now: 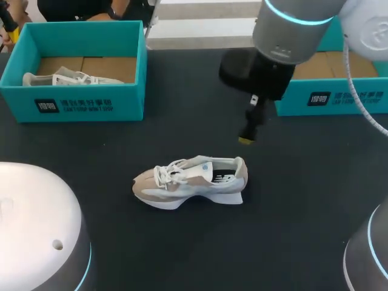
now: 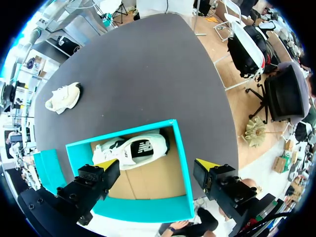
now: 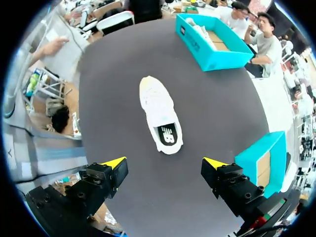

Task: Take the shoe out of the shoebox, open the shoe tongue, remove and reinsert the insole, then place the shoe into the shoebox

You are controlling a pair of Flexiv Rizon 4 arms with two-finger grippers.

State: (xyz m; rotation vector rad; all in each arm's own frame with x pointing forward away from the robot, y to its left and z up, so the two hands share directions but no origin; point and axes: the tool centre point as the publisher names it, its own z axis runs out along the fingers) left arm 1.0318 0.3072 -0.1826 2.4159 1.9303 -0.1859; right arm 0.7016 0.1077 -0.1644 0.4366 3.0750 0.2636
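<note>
1. Cream fabric and pale suede make up the shoe (image 1: 189,180), so I judge it light and soft in the upper. Only the thick white sole (image 1: 200,199) looks stiff. It should not slip much, but the upper would buckle under a hard squeeze.
2. It stands upright on the dark counter (image 1: 291,230), toe toward my left. It is outside both boxes, between the left shoebox (image 1: 121,100) and the right shoebox (image 1: 339,97).
3. To my mind the best hold is across the heel (image 1: 240,170) or the sides at midfoot, where the sole backs the fabric. The tongue (image 1: 202,165) behind the laces (image 1: 168,174) wants only a light pinch, and so does the black insole (image 3: 168,134).
4. My right hand (image 3: 165,163) hangs above the counter near the heel end, fingers spread wide, holding and touching nothing.
5. My left hand (image 2: 157,166) hovers over the left shoebox, just as wide open and empty. A second shoe (image 2: 131,150) lies in that box beneath it.
</note>
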